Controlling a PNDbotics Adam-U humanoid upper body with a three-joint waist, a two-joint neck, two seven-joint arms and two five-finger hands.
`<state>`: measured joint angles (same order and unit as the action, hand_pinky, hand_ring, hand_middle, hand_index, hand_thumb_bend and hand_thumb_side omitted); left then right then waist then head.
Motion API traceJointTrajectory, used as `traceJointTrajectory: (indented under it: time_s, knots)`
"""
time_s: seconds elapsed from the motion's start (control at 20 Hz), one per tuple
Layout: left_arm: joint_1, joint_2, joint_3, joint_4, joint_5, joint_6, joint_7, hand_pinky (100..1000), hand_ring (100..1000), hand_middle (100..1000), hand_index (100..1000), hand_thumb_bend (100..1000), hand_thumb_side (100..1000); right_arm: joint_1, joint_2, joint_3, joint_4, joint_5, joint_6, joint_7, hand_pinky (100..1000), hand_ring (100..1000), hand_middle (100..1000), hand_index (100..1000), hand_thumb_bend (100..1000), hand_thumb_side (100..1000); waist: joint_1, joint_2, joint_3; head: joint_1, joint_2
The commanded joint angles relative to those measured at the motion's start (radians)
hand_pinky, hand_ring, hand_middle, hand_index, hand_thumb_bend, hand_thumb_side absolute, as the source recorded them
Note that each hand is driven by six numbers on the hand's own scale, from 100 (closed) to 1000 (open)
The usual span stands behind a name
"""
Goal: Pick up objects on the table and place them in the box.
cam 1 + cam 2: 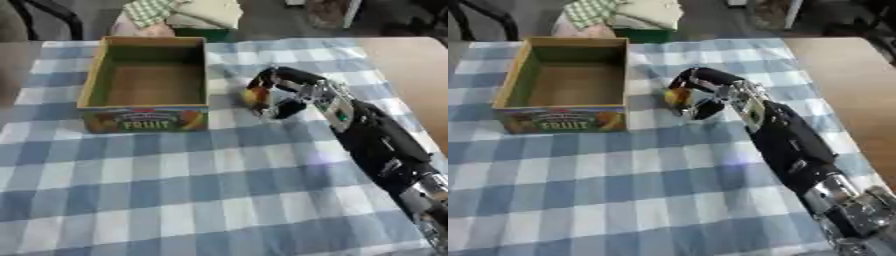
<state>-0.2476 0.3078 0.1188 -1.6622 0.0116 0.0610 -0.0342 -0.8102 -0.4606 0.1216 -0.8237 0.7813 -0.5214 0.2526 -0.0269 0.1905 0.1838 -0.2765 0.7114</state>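
Note:
A wooden box marked FRUIT stands open-topped at the upper left of the checked table; its inside looks bare. Just right of the box lies a small yellow-and-orange object. My right hand reaches in from the lower right, its fingers curled over the top of that object and its thumb below it. The object is partly hidden by the fingers. My left hand shows in neither view.
The blue-and-white checked cloth covers the table, with bare brown tabletop at the right. Beyond the far edge sit folded cloths and a dark chair frame.

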Motion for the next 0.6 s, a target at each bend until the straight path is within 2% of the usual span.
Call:
traceJointTrajectory:
  time_s: [0.05, 0.15, 0.25, 0.4, 0.6]
  knots:
    - [-0.008, 0.013, 0.001, -0.012, 0.0, -0.002, -0.001, 712, 582, 503, 603, 555, 416, -0.008, -0.016, -0.009, -0.003, 0.034, 0.002, -0.053, 673, 554, 460, 632, 100, 100, 0.004, -0.015, -0.001, -0.003, -0.006]
    - [-0.008, 0.013, 0.002, -0.012, 0.0, -0.002, 0.0, 712, 582, 503, 603, 555, 417, -0.008, -0.017, -0.012, -0.01, 0.03, 0.004, -0.1, 646, 527, 342, 507, 100, 100, 0.004, -0.015, -0.001, -0.003, -0.007]
    - [-0.007, 0.013, 0.002, -0.012, 0.0, -0.002, 0.0, 713, 583, 503, 603, 554, 417, -0.009, -0.02, -0.015, -0.026, 0.011, 0.006, -0.144, 638, 517, 277, 443, 100, 100, 0.004, -0.016, -0.001, -0.004, -0.007]
    - [-0.007, 0.015, 0.002, -0.012, 0.0, -0.002, 0.0, 713, 583, 503, 603, 553, 417, -0.018, -0.029, -0.016, -0.074, -0.047, 0.014, -0.183, 635, 512, 247, 418, 100, 100, 0.003, -0.018, -0.001, -0.003, -0.007]
    - [-0.006, 0.017, 0.001, -0.012, 0.0, -0.002, -0.001, 713, 583, 503, 603, 553, 416, -0.051, -0.039, -0.012, -0.141, -0.137, 0.031, -0.182, 635, 512, 242, 414, 100, 100, 0.003, -0.021, -0.001, -0.006, -0.005]
